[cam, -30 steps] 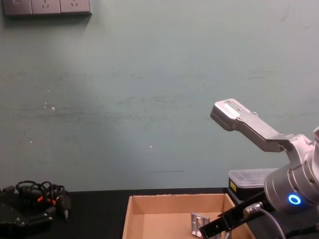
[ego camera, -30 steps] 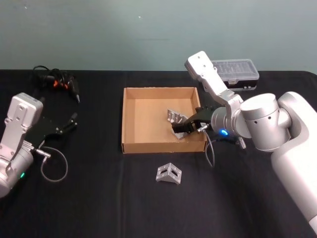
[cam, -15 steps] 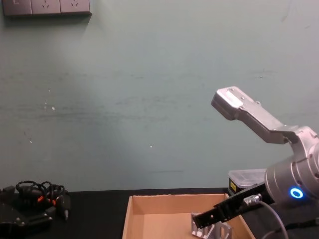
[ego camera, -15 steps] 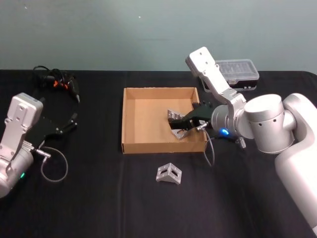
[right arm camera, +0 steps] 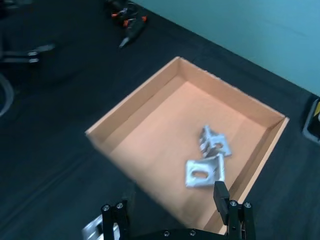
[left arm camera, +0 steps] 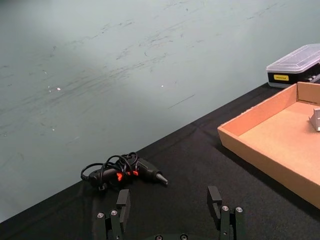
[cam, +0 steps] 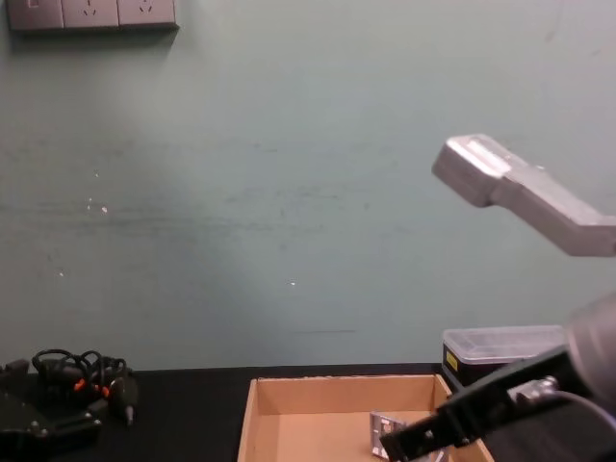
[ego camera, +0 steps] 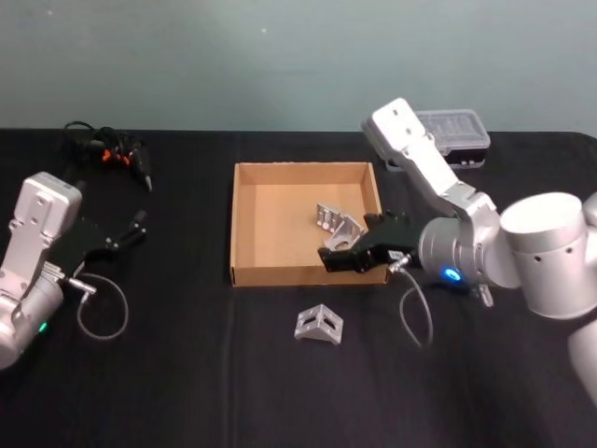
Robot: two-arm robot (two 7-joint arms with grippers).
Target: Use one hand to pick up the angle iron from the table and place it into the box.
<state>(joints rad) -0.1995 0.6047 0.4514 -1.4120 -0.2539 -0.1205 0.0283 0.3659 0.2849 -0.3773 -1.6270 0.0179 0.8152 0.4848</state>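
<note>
**Right tool (right arm camera: 168,200) open and empty at the box (ego camera: 244,224); one angle iron (ego camera: 318,324) out on the counter (ego camera: 187,373)**

The right tool hangs over the box's near wall, toward its 5 o'clock corner. Its fingers (right arm camera: 220,192) are spread wide and nothing is held between them.

Inside the tan box a pair of angle irons (ego camera: 336,225) lies on the floor, at about 4 o'clock from the box's middle. The two are just beside each other and near the right wall. In the right wrist view one shows a flat face with a slot, and the other sits tilted beside it.

The loose angle iron rests on the black counter outside the box. It is at 6 o'clock from the near wall and apart from it, with one face turned up.

The left tool (left arm camera: 169,200) is parked at 9 o'clock from the box, well apart from it. Its fingers (left arm camera: 214,196) are open and hold nothing.

A coiled black cable with orange marks (ego camera: 104,149) lies at 10 o'clock from the box, near the far edge of the counter. A black plastic case with a clear lid (ego camera: 454,131) sits at 2 o'clock, behind the right arm.
</note>
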